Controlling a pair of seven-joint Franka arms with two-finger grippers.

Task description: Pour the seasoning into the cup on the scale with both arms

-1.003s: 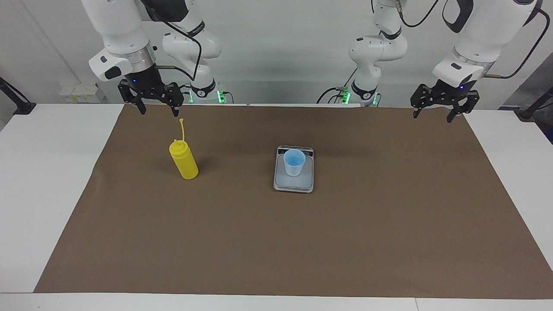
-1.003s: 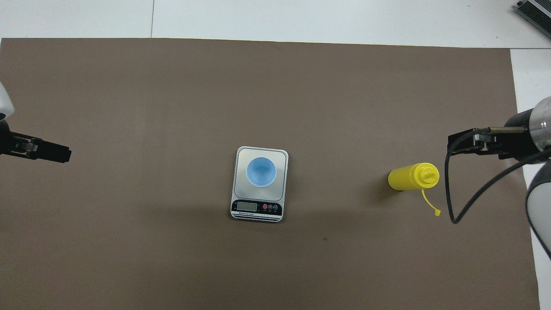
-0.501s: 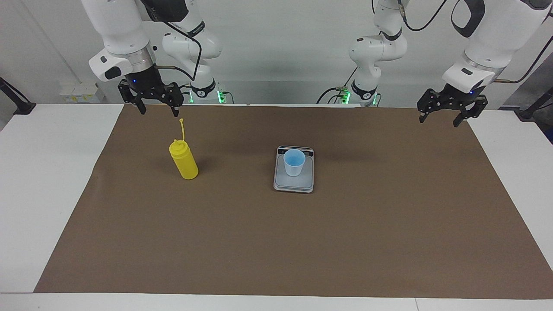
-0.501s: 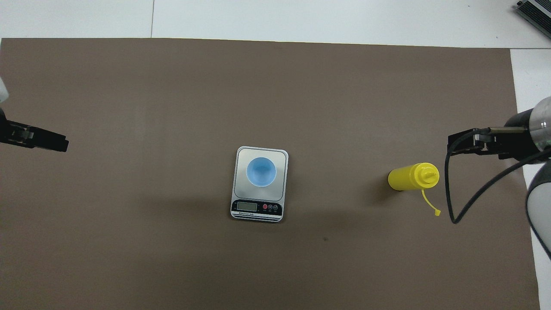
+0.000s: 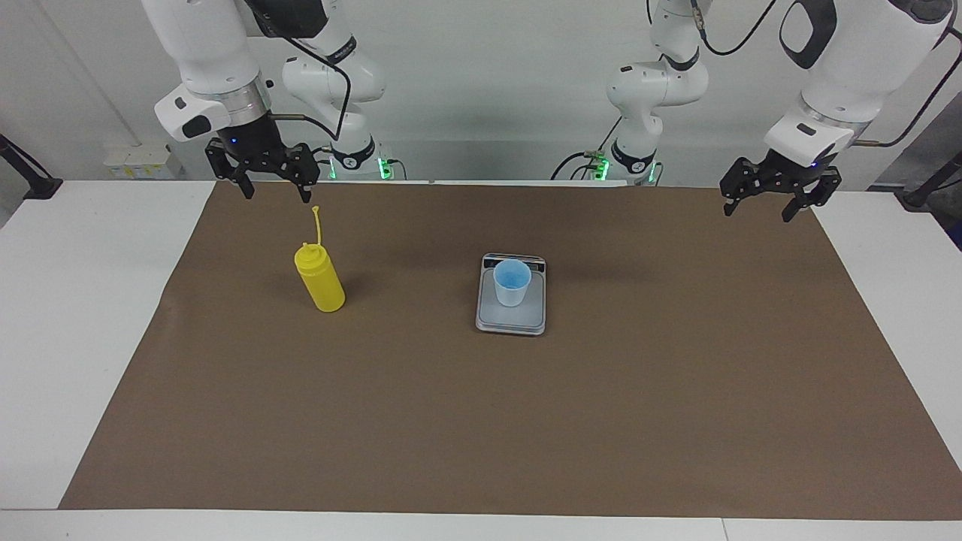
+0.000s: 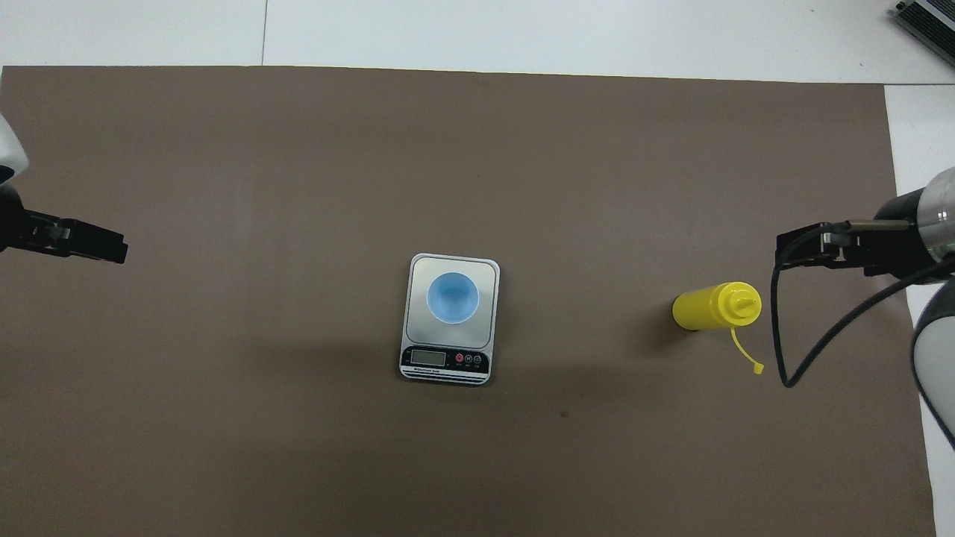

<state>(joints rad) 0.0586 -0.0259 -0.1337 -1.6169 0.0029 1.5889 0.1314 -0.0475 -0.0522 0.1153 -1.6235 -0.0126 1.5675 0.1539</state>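
Jaws of both grippers wide open, holding nothing, both raised above the brown mat.

Right gripper (image 5: 273, 180) hangs just above the bright yellow plastic squeeze bottle (image 5: 319, 280), which stands upright below it, thin nozzle up. Left gripper (image 5: 774, 194) waits over its own end of the mat, well apart from the flat silver-grey kitchen scale (image 5: 511, 315). Small light blue plastic cup (image 5: 512, 282) sits upright on the platform; looks empty. Judgement: grasp the bottle's body low and square, clear of the nozzle.

Brown mat (image 5: 481, 421) covering most of white table (image 5: 75, 300), pale wall (image 5: 488, 90)
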